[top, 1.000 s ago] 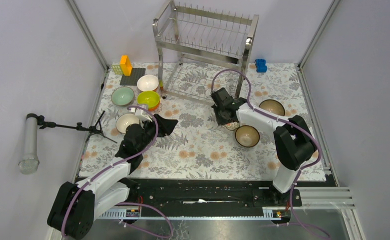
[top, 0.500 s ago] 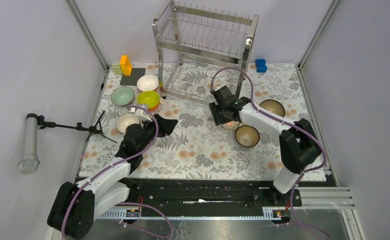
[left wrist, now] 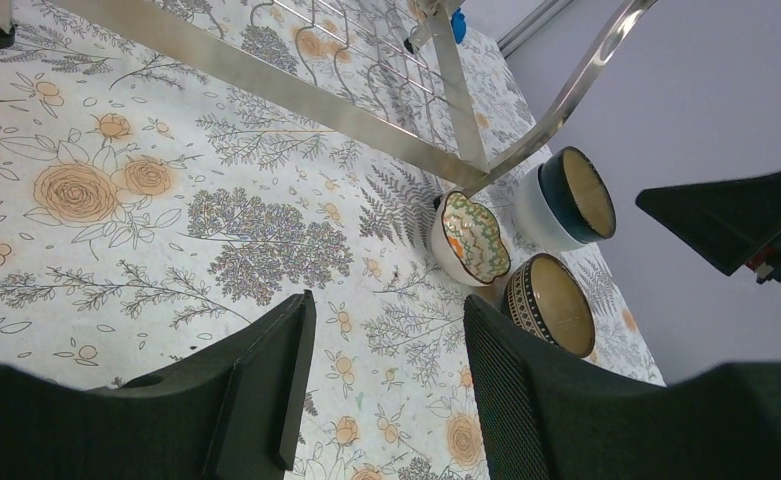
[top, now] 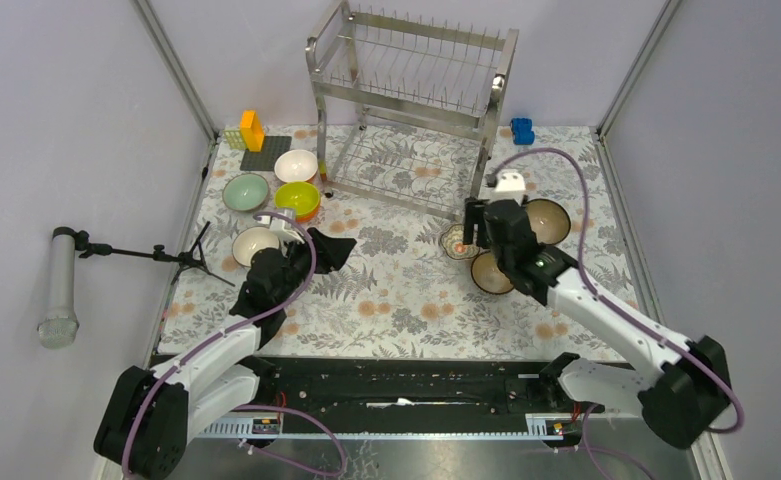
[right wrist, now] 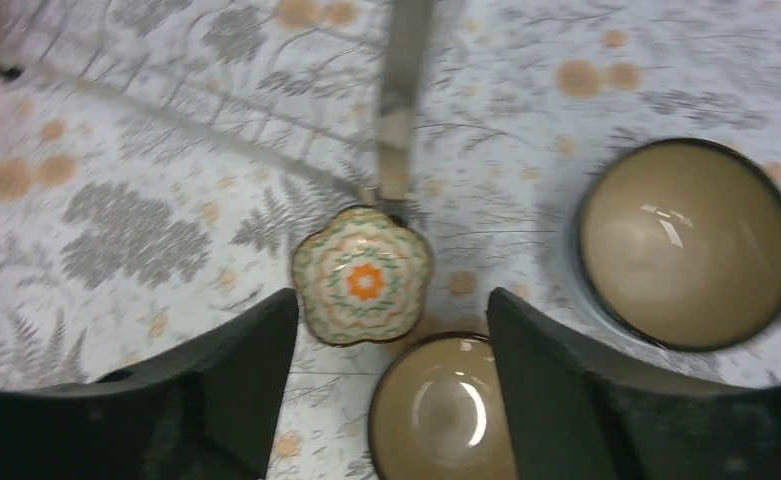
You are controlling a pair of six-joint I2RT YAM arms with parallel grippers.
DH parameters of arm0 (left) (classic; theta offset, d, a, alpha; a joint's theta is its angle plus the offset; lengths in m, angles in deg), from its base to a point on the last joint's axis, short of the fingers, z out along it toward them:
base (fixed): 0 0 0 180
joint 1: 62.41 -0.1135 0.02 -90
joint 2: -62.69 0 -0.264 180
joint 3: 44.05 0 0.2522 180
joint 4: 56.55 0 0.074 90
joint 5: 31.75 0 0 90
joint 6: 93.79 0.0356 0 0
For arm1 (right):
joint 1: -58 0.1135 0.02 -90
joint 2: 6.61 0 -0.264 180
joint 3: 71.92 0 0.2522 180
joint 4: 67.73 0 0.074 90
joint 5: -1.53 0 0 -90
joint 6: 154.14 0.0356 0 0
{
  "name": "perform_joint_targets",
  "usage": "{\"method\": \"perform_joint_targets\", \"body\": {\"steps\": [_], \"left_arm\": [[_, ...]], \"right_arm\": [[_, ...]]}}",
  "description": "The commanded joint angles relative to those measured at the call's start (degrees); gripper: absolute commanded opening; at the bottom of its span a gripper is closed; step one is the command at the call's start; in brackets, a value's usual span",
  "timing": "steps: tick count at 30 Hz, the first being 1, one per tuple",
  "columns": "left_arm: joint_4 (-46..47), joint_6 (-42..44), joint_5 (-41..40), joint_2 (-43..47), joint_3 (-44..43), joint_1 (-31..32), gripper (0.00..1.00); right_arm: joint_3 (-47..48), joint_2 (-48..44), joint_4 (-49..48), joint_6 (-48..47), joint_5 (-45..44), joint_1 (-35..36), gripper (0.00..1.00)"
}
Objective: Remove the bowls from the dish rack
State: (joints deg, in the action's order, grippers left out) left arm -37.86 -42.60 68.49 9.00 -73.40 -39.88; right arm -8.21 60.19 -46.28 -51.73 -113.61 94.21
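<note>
Dish rack [top: 411, 75], top centre, shows no bowls. Scalloped patterned bowl [right wrist: 363, 275] stands on the worktop [top: 396, 290] by the rack's leg, centre frame, directly beneath the right fingers [right wrist: 246, 380], which are apart and empty. Left fingers [left wrist: 256, 390] apart, farther off.

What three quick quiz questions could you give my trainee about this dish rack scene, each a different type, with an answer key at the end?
1. True or false: a bowl sits in the dish rack.
2. Where is the patterned bowl? A: standing beside a rack leg. B: on the rack's top shelf. C: stacked inside another bowl.
3. Fill in: the right gripper, above the patterned bowl, has its jaws ____.
Key: 1 false; 2 A; 3 open.
</note>
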Motion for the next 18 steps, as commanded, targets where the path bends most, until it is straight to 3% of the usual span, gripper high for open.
{"method": "perform_joint_targets", "body": {"steps": [1,4,7,10,11,12,13,18], "left_arm": [[1.8,1.1,-0.2,1.4,0.6,0.2,0.61],[2.5,1.2,0.1,1.7,0.8,0.2,0.61],[2.8,1.6,0.1,2.5,1.2,0.2,0.61],[3.0,1.7,-0.1,4.4,2.0,0.2,0.63],[3.3,1.6,-0.3,5.2,2.4,0.2,0.74],[3.7,1.5,-0.6,6.0,2.9,0.2,0.91],[3.7,1.4,-1.2,6.7,3.3,0.2,0.98],[2.0,0.3,-5.2,10.6,4.3,0.2,0.99]], "right_arm": [[-8.9,-10.5,-6.6,3.7,-19.1,0.1,0.85],[-16.3,-18.4,-11.1,4.0,-24.1,0.1,0.99],[-23.5,-23.3,-19.8,-1.3,-25.2,-0.1,1.0],[-28.6,-25.6,-27.0,-8.4,-20.0,-0.4,1.0],[-29.3,-26.2,-27.6,-9.3,-18.9,-1.0,1.0],[-29.6,-26.7,-27.8,-9.7,-17.8,-2.2,1.0],[-30.0,-27.3,-27.7,-9.8,-16.1,-4.1,1.0],[-34.4,-27.2,-33.5,-11.5,-3.7,-14.1,1.0]]}}
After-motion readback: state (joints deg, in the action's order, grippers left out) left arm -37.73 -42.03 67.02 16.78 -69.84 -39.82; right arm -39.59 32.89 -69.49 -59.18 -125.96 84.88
